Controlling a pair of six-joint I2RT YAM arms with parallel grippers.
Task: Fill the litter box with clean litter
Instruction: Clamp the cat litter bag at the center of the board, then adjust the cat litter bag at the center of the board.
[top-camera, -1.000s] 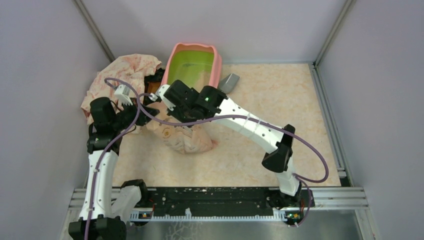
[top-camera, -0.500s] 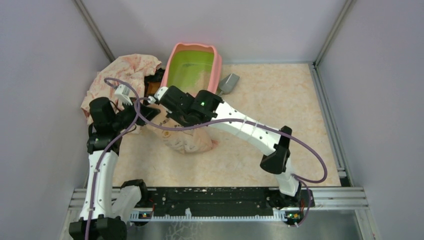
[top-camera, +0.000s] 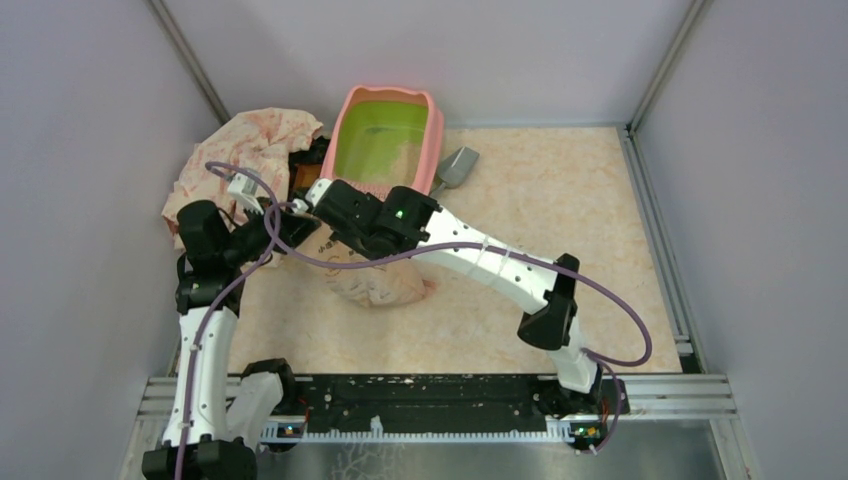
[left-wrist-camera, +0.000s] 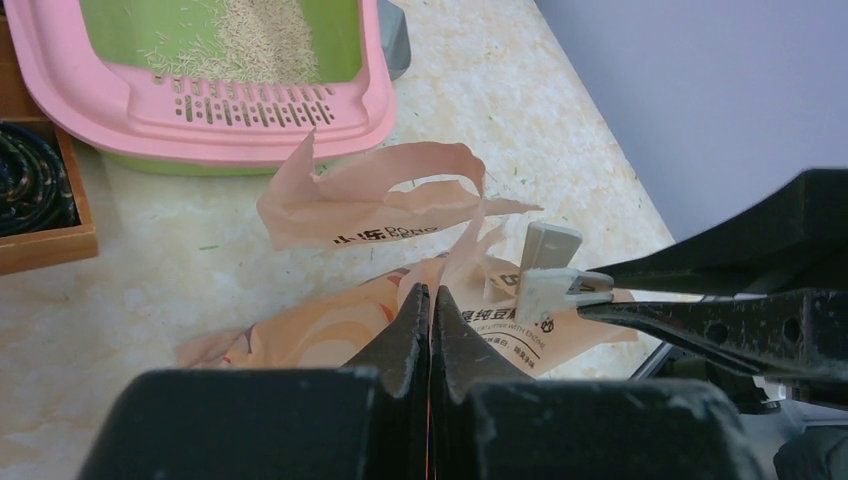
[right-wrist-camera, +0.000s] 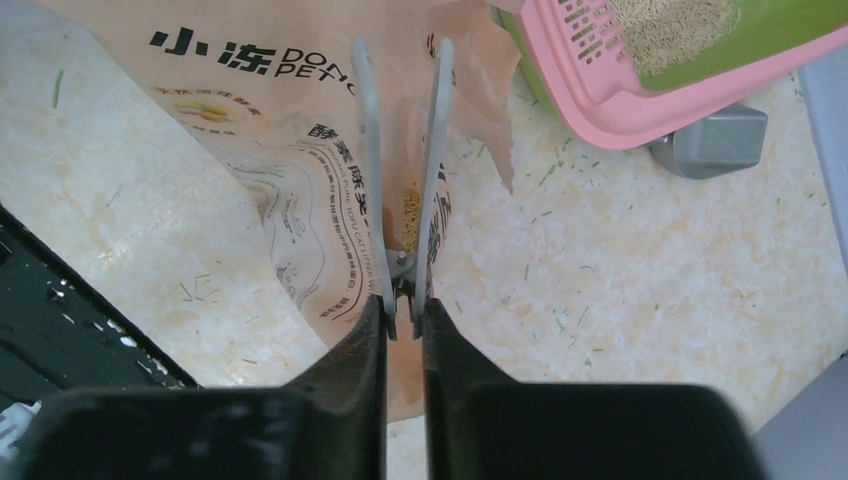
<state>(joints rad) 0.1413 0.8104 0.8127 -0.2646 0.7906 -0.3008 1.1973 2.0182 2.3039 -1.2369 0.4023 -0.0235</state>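
The litter box (top-camera: 385, 140), pink-rimmed and lime green inside, stands at the back with a patch of clean litter (left-wrist-camera: 255, 45) in it. The peach litter bag (top-camera: 375, 280) lies in front of it, its torn top raised. My left gripper (left-wrist-camera: 430, 292) is shut on a thin edge of the bag (left-wrist-camera: 370, 205). My right gripper (right-wrist-camera: 402, 305) is shut on a grey two-armed clip (right-wrist-camera: 400, 150). The clip's arms straddle the bag's open top (right-wrist-camera: 250, 130), where a few granules (right-wrist-camera: 410, 215) show. The two grippers (top-camera: 300, 210) meet just left of the box's near end.
A silver scoop (top-camera: 458, 165) lies against the box's right side. A crumpled pink cloth (top-camera: 245, 150) is heaped at the back left. Beside it sits a wooden tray (left-wrist-camera: 40, 190) holding a black coil. Green and tan bits litter the marbled table (right-wrist-camera: 650, 280).
My right gripper with the clip has turned a little, over the bag's top. The left arm has shifted slightly, still gripping the bag edge.
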